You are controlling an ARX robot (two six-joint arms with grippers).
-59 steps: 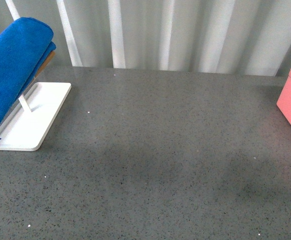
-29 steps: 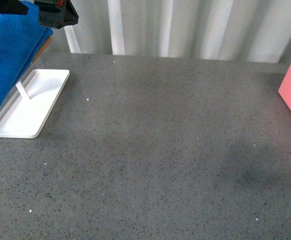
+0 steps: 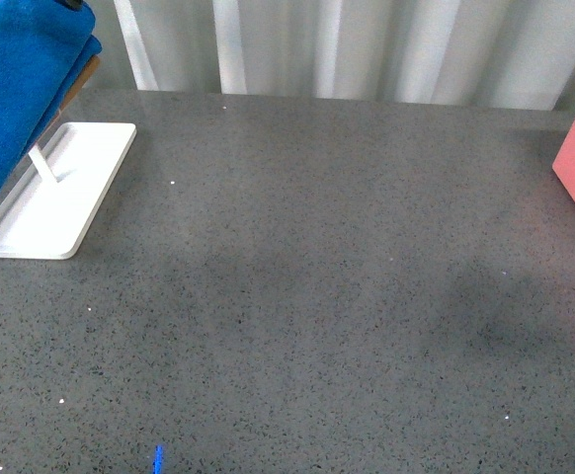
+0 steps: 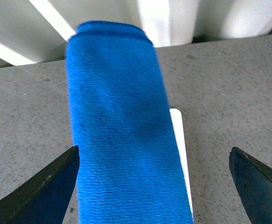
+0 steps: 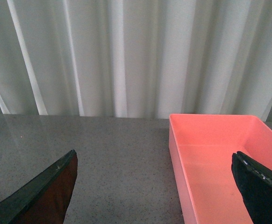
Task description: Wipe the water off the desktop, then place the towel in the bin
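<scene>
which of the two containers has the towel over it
The flat white tray on the left: the blue towel hangs above it. The salmon-pink bin on the right looks empty.

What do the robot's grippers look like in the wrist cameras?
Only the fingers show. The left gripper has two black wedge-shaped fingers tapering to points; the right gripper looks the same. No cables or markings visible.

Light: soft, even, through the pale curtain (image 5: 126, 56).
Shadows: faint darker patches on the counter (image 3: 317, 296), lower middle and right.
Focus: front view sharp; far end of the towel (image 4: 122, 140) slightly blurred in the left wrist view.
</scene>
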